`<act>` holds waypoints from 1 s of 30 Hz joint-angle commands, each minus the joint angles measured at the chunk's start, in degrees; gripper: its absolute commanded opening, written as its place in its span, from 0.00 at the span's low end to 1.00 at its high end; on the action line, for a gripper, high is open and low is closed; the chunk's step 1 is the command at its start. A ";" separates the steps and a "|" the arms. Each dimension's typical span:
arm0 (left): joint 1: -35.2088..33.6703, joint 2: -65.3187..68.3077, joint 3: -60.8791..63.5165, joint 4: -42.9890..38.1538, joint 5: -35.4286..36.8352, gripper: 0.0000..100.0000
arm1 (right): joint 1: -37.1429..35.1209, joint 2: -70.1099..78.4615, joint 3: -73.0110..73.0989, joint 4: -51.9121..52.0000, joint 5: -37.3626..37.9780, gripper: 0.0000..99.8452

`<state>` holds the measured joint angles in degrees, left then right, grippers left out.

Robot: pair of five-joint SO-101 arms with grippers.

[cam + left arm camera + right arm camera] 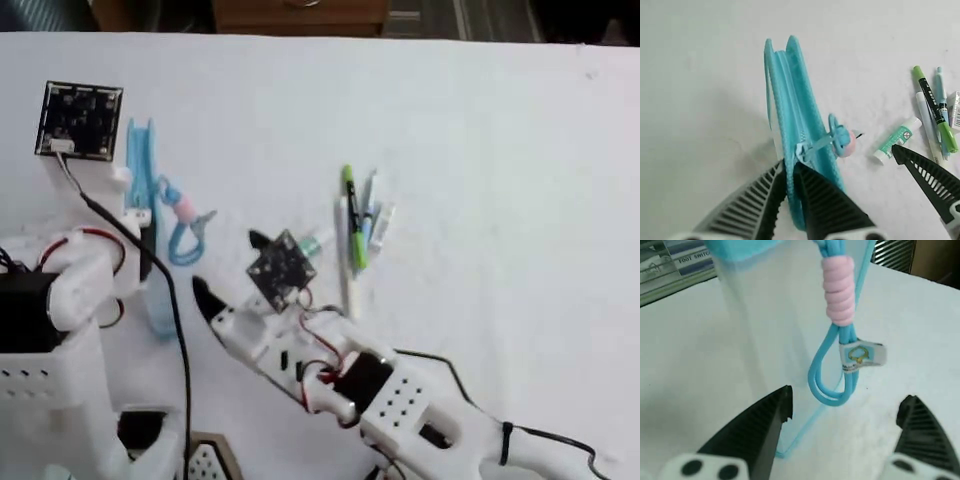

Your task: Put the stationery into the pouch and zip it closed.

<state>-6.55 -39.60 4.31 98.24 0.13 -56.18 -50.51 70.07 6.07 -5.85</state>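
The soft, floppy-looking pouch (797, 95) stands at the left of the worktop (500, 150), its zipper edge pinched by the left end effector (790, 167). The right end effector (847, 400) gapes beside it. The pens (355, 225), centre, look light and slippery: grip mid-shaft.

The turquoise fabric pouch with clear plastic sides (795, 100) carries a sky-blue looped cord (827, 385). The cord is wrapped by a pale pink ribbed bead (839, 290) and bears a small white tag (862, 356) printed in yellow and blue. The desk (500, 120) is plain white. Among the stationery are a lime-green marker with a black barrel (935, 110), a light blue slim pen (941, 95), a plain white pen (926, 120) and a white tube with a green-printed label (897, 140). The left pincer (790, 167) and the right pincer (847, 397) both have dark, ridge-striped fingers on white bases.
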 commanded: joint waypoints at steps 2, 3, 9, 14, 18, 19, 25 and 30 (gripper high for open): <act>-0.31 0.84 1.32 0.35 0.26 0.02 | 1.45 4.62 -4.57 -3.65 -0.26 0.33; -0.31 0.84 1.32 0.35 0.26 0.02 | 1.80 7.08 -6.42 -3.74 -0.26 0.33; -0.31 0.84 1.32 0.35 0.26 0.02 | 2.86 22.90 -13.54 -4.18 0.09 0.33; -0.31 0.84 1.32 0.44 0.26 0.02 | 5.05 31.60 -13.63 -10.95 1.58 0.33; -0.31 0.84 1.32 0.44 0.26 0.02 | 7.78 37.49 -13.89 -19.38 2.99 0.33; -0.31 0.84 1.32 0.44 0.26 0.02 | 7.96 38.46 -13.98 -20.35 2.99 0.33; -0.31 0.84 1.32 0.35 0.26 0.02 | 6.46 38.99 -15.82 -20.97 2.90 0.33; -0.31 0.84 1.32 0.53 0.26 0.02 | 6.64 38.99 -20.57 -19.30 0.97 0.33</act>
<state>-6.55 -39.60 4.31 98.24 0.13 -49.41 -11.30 53.71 -14.07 -4.09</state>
